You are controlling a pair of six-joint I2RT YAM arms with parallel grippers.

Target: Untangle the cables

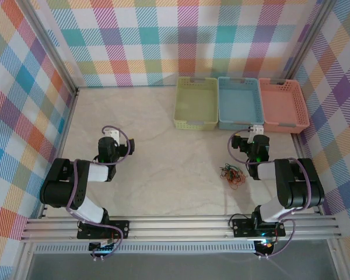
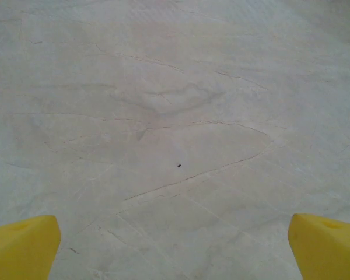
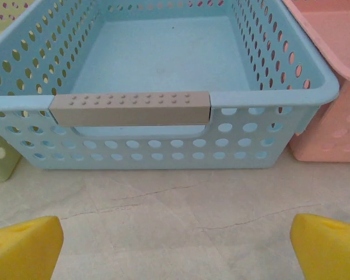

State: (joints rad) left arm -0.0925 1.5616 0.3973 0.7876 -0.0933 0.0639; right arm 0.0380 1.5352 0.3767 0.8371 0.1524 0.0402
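Yellow fingertips (image 2: 20,248) of L gripper (image 2: 175,254) sit wide apart, nothing btwn, bare table (image 2: 175,116) below. R gripper (image 3: 175,251) is likewise wide & empty, facing the blue basket (image 3: 163,146). Cables (image 1: 232,174) are a small orange/green/black clump on the table just beside the R arm, well apart from L. Risk: strands are thin & bunched, so one pinch prob. grabs several, tightening the knot or dragging the whole clump.
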